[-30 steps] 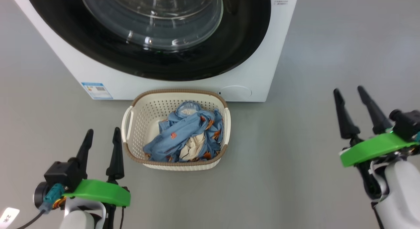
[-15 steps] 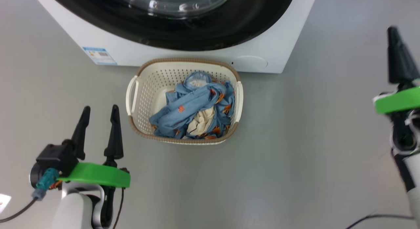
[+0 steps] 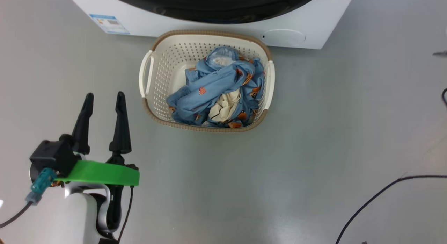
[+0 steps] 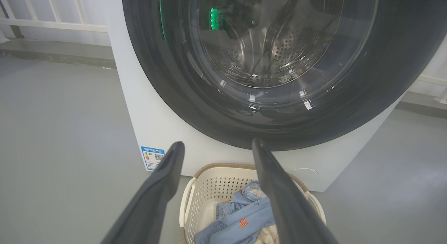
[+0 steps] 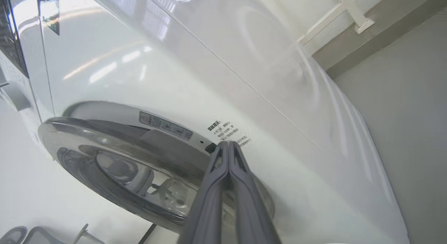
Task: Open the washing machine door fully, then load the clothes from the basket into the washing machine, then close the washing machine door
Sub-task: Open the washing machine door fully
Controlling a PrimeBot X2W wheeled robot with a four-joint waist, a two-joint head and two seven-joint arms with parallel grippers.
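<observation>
The white washing machine (image 3: 314, 34) fills the top of the head view, with its door (image 4: 349, 79), black-rimmed and glass-centred, lying against its front. On the floor just in front stands the basket (image 3: 206, 33), holding the blue, orange-patched and cream clothes (image 3: 216, 86). My left gripper (image 3: 104, 94) hovers open and empty to the left of the basket. In the left wrist view it (image 4: 217, 145) points at the door's lower rim. My right gripper (image 5: 227, 144) is shut with nothing between the fingers, its tips at the right edge of the door (image 5: 115, 167) by a small dark notch.
A blue label sticker (image 3: 109, 23) marks the machine's lower left corner. A black cable (image 3: 384, 191) lies on the grey floor at the lower right. A white railing (image 4: 52, 23) runs behind the machine on the left. Open floor surrounds the basket.
The head camera has tilted down, so the machine and basket sit higher in the view. My right gripper, open a second ago, has moved sideways out of the head view and is now shut.
</observation>
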